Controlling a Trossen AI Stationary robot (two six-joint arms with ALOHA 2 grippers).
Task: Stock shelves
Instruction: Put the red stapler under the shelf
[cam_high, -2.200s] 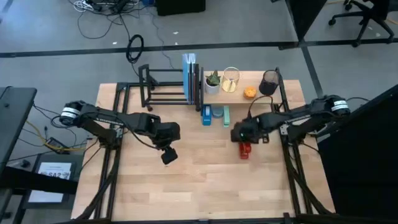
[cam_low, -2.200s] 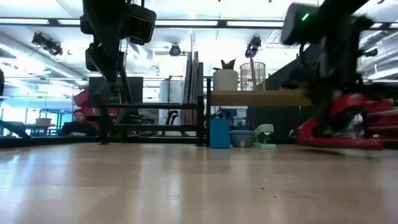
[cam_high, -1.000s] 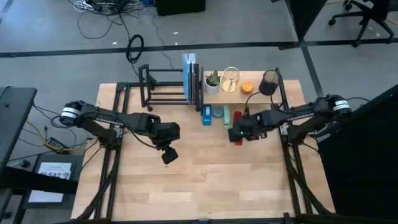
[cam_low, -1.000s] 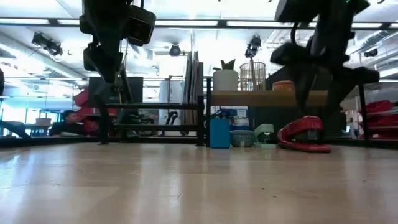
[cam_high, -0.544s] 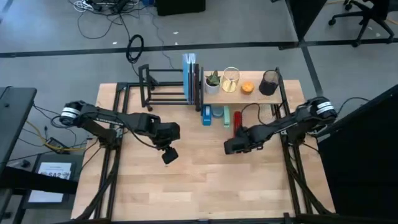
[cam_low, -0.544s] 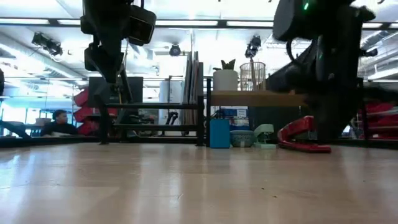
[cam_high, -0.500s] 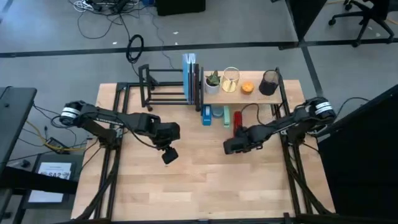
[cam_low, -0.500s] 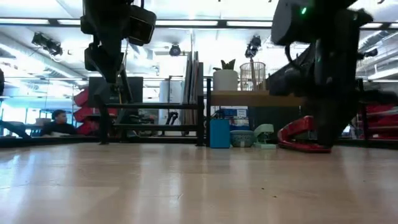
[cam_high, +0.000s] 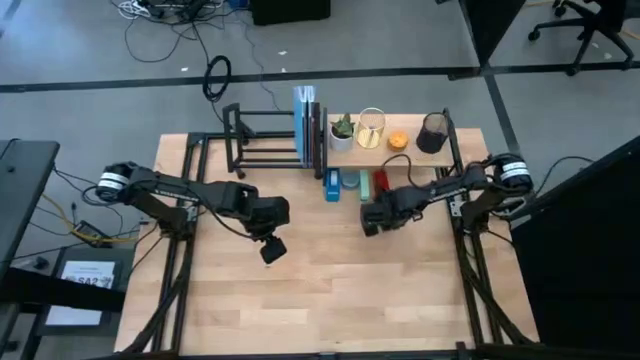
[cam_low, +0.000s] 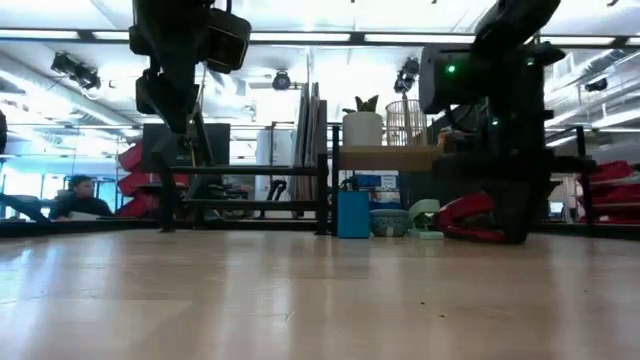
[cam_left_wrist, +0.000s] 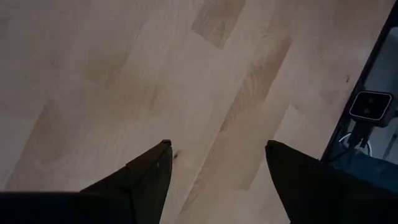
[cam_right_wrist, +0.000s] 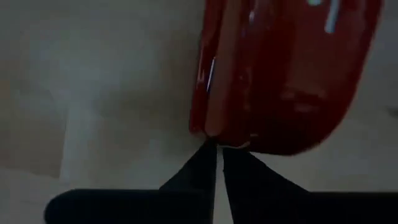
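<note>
Touching the red stapler (cam_right_wrist: 286, 74), nearly-closed right pincer (cam_right_wrist: 219, 149); overhead, left pincer (cam_high: 270, 250) parted, empty.

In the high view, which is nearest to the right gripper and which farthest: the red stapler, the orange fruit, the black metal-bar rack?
From the right gripper:
1. Red stapler, just beyond it, under the shelf edge.
2. Orange fruit, on the wooden plank shelf.
3. Black metal-bar rack, far toward the left arm's side.

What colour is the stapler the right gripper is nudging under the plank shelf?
Red, glossy. The stapler shows best in the right wrist view, just past the right gripper.
</note>
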